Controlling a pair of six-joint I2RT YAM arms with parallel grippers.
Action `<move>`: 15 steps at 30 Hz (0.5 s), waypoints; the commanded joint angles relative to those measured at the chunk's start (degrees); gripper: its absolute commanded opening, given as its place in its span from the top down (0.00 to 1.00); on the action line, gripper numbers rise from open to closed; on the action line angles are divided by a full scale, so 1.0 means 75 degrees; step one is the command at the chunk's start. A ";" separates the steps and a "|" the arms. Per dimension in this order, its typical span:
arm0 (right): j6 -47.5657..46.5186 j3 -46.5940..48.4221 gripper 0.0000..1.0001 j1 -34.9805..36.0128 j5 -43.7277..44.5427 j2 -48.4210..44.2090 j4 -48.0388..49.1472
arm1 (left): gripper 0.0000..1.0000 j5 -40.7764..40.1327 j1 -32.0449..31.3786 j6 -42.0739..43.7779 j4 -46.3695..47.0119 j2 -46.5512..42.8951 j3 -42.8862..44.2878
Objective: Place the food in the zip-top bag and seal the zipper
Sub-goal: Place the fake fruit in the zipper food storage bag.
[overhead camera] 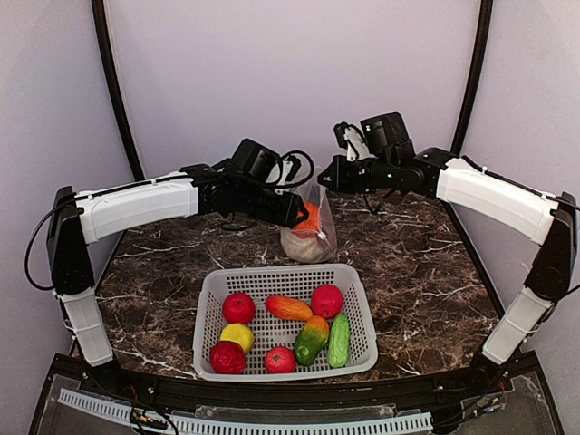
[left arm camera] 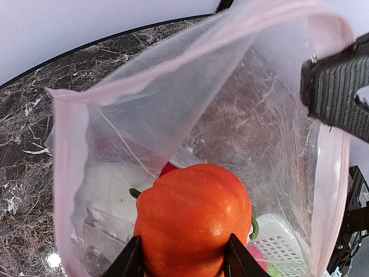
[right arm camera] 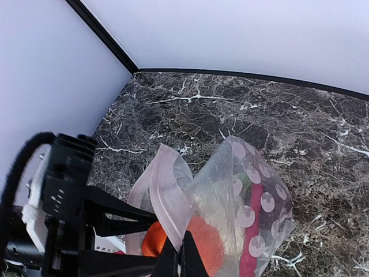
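On the left, an orange toy pepper (left arm camera: 193, 222) is clamped between the jaws of the left gripper (left arm camera: 183, 257), at the mouth of the zip-top bag (overhead camera: 313, 237). The bag stands on the marble table (overhead camera: 417, 272) behind the white basket (overhead camera: 205, 317), where more food (overhead camera: 288, 308) lies. To the right, the bag's zipper (left arm camera: 64, 173) rim is pinched in the closed right gripper (right arm camera: 180, 257). The film is judged thin, limp and slippery, and is best taken by the stiffer zipper strip. The pepper looks light and glossy. No brand or writing can be read.
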 commanded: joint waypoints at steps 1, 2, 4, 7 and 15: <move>-0.0066 0.0279 1.00 0.0009 -0.0072 0.0085 0.0165 | 0.58 0.0037 -0.0218 0.0453 -0.0675 0.0299 0.0501; -0.0066 0.0289 1.00 0.0018 -0.0075 0.0098 0.0154 | 0.57 0.0002 -0.0236 0.0484 -0.0732 0.0363 0.0599; -0.0058 0.0303 1.00 0.0019 -0.0093 0.0111 0.0152 | 0.53 -0.0151 -0.0263 0.0462 -0.0898 0.0409 0.0663; -0.0051 0.0305 1.00 0.0019 -0.0099 0.0112 0.0157 | 0.48 -0.0448 -0.0258 0.0433 -0.1001 0.0406 0.0680; -0.0066 0.0293 1.00 0.0019 -0.0085 0.0100 0.0139 | 0.37 0.0060 -0.0266 0.0355 -0.0720 0.0386 0.0682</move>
